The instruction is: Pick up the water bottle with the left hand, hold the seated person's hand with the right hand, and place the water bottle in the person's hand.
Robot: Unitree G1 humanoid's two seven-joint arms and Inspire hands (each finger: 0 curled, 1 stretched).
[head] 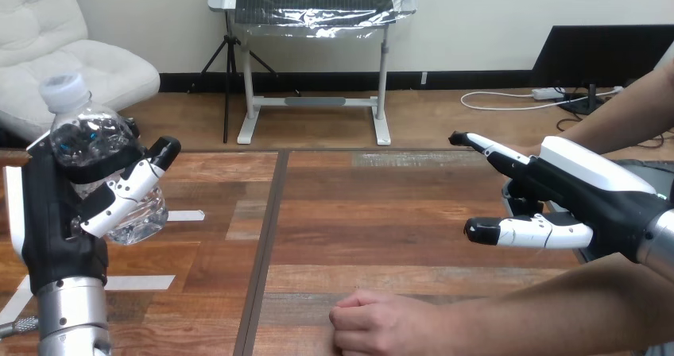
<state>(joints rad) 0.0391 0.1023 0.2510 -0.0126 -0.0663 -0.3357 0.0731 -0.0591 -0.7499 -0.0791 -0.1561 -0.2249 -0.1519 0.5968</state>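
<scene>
Wooden tabletop (pixel 358 213) below: my left hand (pixel 56 205) has its fingers wrapped round the upright water bottle (pixel 83 137), far left. My right hand (pixel 580 193), fingers released, hangs nearer the person's hand (pixel 381 324), fisted low centre.

Open table (pixel 358 213) in the middle — person's hand (pixel 385 324) low at the near edge

The water bottle (pixel 103 161) is clear glossy plastic; the table (pixel 381 213) is smooth, faintly shiny wood planks.
</scene>
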